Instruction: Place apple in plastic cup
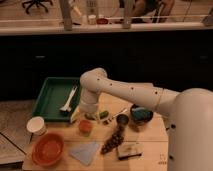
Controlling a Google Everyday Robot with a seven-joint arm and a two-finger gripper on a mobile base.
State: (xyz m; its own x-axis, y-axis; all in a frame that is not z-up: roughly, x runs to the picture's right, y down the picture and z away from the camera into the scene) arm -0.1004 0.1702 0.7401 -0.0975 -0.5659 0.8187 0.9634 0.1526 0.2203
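Camera view has the claw (88, 114) low over the surface (155, 146), just behind the apple (85, 125); its jaws are open. Apple looks seated in the cup (85, 132), so we'd lift straight up, slowly, clear of the rim.

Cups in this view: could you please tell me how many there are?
3. The white cup stands far left, the plastic cup sits just below the gripper, and the dark metallic cup is right of that. The arm might hide more.

Glossy white tubular arm (125, 92), small dark dots; gripper (89, 115) above wooden table (152, 145)
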